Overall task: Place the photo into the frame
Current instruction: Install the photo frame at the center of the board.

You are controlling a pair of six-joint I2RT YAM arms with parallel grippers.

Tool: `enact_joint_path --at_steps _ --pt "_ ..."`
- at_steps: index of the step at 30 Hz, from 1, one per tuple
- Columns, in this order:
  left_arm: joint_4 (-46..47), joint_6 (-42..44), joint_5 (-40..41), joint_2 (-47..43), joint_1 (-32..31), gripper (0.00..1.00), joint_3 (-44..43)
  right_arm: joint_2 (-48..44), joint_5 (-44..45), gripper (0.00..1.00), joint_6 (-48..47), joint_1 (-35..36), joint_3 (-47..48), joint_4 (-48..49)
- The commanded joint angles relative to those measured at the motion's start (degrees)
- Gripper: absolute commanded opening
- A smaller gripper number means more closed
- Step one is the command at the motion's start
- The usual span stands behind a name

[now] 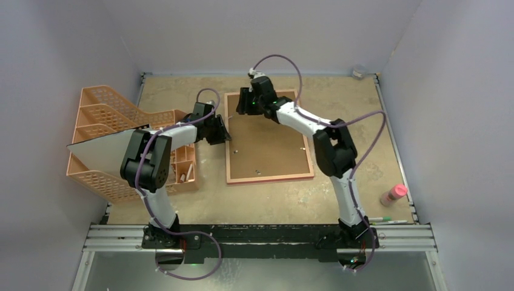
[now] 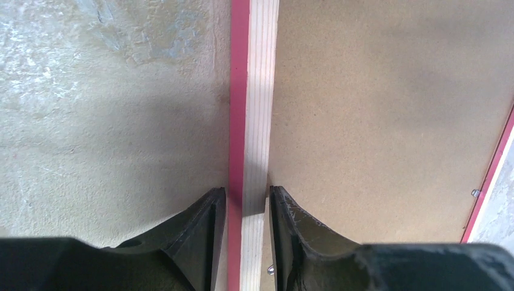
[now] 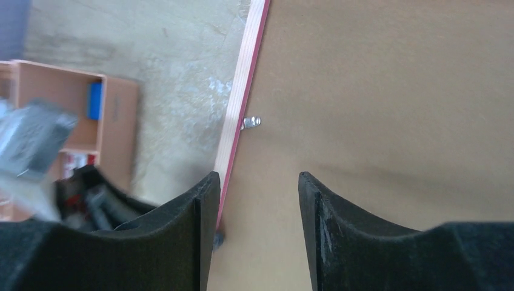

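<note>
Top external: frame [image 1: 270, 179] face-down, backing board [image 1: 267, 145] hiding interior.

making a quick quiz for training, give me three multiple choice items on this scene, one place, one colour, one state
1. Where is the pink bottle?
A on the frame
B near the table's right edge
C between the arms
2. What colour is the frame's outer edge?
A pink-red
B green
C black
3. How is the left end effector?
A gripping the bottle
B lifted clear of everything
C fingers either side of the frame's rail

1 B, it stands by the right edge, apart from the frame.
2 A, the left wrist view shows a pink-red strip.
3 C, one finger flanks each side of the rail.
</note>
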State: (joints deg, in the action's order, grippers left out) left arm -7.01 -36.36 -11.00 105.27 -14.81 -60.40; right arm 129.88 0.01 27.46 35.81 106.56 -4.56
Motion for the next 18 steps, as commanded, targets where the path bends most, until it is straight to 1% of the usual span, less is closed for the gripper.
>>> enact_joint_path --at_steps 1,4,6,10,11,14,18 --pt "-3.2 2.1 2.3 -2.3 0.1 0.37 1.1 -11.0 -7.7 0.54 6.9 -2.0 -8.7 0.0" --pt "-3.4 1.9 1.1 -3.2 0.2 0.4 1.3 -14.8 -13.1 0.53 8.1 -2.0 -18.1 1.3" --pt "-3.3 1.9 -0.1 -3.6 0.1 0.42 1.8 -16.2 -15.6 0.52 9.6 -1.9 -22.7 2.9" --pt "-3.0 1.9 -2.2 -4.2 0.1 0.44 3.4 -18.5 -23.1 0.49 12.9 -0.4 -31.9 10.4" --pt "-3.1 2.0 -2.6 -4.3 0.1 0.44 3.8 -18.8 -24.6 0.47 13.0 0.5 -33.3 12.2" --pt "-3.3 2.2 -3.6 -4.4 0.1 0.41 4.8 -18.5 -25.4 0.44 13.2 2.8 -35.2 14.8" --pt "-3.5 2.6 -4.8 -4.3 0.1 0.34 5.5 -16.5 -27.0 0.4 15.0 3.6 -35.8 16.7"
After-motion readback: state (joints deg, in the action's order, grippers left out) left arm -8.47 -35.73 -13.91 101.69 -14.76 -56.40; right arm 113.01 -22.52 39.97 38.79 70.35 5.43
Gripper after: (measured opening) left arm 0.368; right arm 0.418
